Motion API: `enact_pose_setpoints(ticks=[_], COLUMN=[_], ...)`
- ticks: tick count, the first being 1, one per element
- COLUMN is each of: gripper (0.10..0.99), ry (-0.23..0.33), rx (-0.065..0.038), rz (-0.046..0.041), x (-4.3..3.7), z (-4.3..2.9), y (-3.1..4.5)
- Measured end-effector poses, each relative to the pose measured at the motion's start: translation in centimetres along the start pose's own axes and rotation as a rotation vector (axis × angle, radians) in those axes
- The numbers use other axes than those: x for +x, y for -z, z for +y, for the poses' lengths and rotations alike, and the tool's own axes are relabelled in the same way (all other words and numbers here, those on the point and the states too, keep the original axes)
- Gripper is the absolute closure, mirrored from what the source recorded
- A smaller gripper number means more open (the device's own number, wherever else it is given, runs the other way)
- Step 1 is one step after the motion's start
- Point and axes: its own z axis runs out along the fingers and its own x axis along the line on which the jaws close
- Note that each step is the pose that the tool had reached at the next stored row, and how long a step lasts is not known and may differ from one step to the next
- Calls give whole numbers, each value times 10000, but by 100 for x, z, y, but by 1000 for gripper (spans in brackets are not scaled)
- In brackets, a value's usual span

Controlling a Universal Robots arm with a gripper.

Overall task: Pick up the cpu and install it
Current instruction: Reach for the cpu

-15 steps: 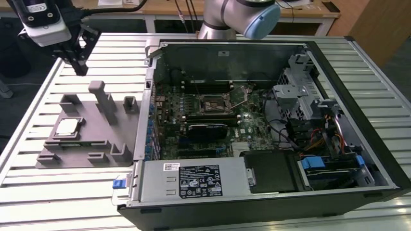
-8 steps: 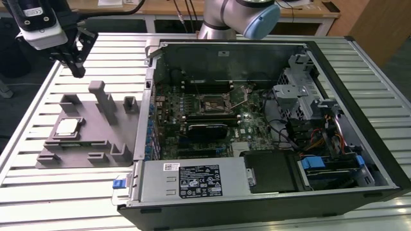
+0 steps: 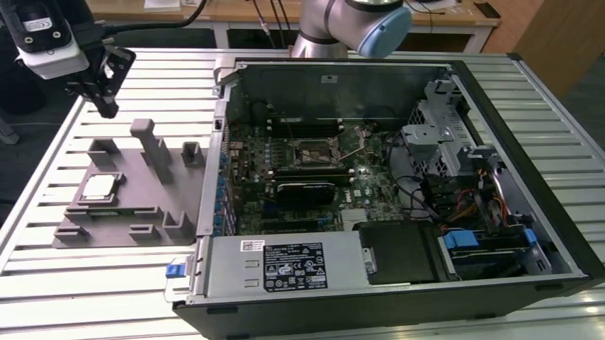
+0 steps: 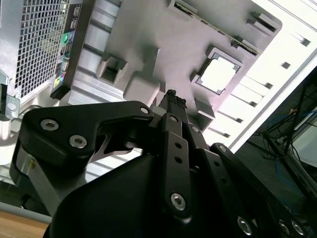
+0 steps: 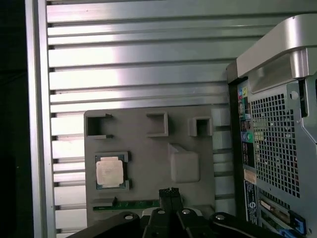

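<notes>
Black metal gripper linkage crowds the foreground in both wrist views, and its fingers (image 4: pixel 172 99) meet at the tips with nothing between them, so the gripper (image 5: pixel 168 192) is closed and empty. The cpu (image 5: pixel 109 173), a small flat square chip with a pale silver top plate and a thin tan-green rim, lies flat in a square recess of the grey moulded plastic holder block (image 5: pixel 148 148). Glare washes its top almost white in the second wrist view (image 4: pixel 218 74). In the exterior view the gripper (image 3: pixel 106 106) hangs above the far end of the holder block (image 3: pixel 127 202), clear of the cpu (image 3: pixel 98 186) and not touching it. Judged from this, nothing of the task is done: the chip is not yet picked up, and the square socket (image 3: pixel 310 152) on the green motherboard looks unfilled. A thin green strip (image 5: pixel 131 204) lies in a slot just beside the chip. The holder rests on a slatted aluminium table (image 3: pixel 95 283), beside the open black computer case (image 3: pixel 539 180) lying on its side.
</notes>
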Motion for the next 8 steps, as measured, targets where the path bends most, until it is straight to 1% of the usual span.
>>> enact_pose_setpoints(ticks=[8], gripper=[980], ry=[1], rx=[1], rz=[1], x=[100], z=[-11], y=[-64])
